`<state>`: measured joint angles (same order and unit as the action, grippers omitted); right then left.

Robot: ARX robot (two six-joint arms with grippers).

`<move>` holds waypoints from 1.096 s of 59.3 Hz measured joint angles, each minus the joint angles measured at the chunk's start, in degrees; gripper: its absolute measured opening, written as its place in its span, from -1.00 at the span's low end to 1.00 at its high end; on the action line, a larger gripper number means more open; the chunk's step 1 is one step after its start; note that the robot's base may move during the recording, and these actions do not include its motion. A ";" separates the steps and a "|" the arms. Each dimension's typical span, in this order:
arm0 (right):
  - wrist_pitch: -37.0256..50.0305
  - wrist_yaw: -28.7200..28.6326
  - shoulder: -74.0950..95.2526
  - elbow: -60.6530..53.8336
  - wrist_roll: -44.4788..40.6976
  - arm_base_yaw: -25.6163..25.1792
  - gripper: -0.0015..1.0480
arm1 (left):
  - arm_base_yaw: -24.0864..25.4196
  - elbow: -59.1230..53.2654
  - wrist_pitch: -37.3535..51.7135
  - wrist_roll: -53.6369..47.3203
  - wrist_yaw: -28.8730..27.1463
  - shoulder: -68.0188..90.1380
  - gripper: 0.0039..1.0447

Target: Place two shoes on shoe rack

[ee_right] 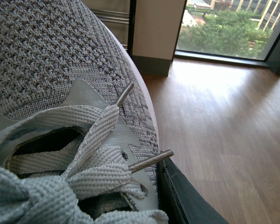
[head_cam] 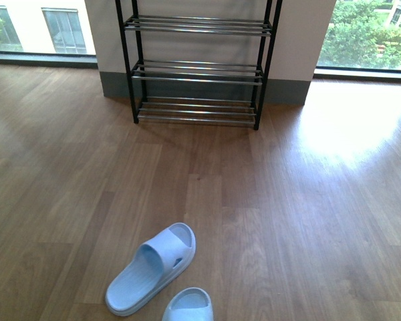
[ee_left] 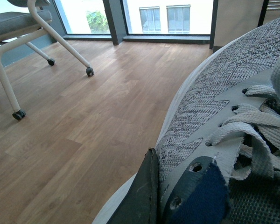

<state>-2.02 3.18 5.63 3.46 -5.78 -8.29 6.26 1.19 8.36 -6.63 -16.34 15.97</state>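
Observation:
Neither arm nor sneaker shows in the front view. There the shoe rack stands against the far wall, its black frame carrying chrome bars with nothing on them. In the left wrist view, one grey knit sneaker with pale laces fills the right side. My left gripper is shut on its collar, and one dark finger presses the outer side. The right wrist view is filled by the other sneaker. My right gripper is shut on its side wall. Chrome rack bars show beyond its toe.
Two pale blue slippers lie on the wooden floor close in front. A wheeled chair with white legs stands off to the left arm's side. Floor-level windows flank the wall section behind the rack.

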 joint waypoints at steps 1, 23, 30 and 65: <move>0.00 0.00 0.00 0.00 0.00 0.00 -0.92 | 0.00 0.00 0.00 0.00 0.04 0.00 -0.98; 0.00 0.39 -0.02 0.00 0.00 0.02 -0.92 | 0.00 -0.11 0.00 0.00 0.46 0.00 -0.98; 0.00 1.11 -0.02 -0.02 0.00 -0.04 -0.92 | -0.04 -0.11 0.04 0.00 1.29 0.00 -0.98; 0.00 0.11 -0.04 -0.02 0.00 0.00 -0.92 | -0.04 -0.15 0.04 -0.02 0.22 -0.09 -0.98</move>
<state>-2.02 3.29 5.58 3.44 -5.78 -8.29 6.22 1.04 8.40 -6.66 -16.12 15.88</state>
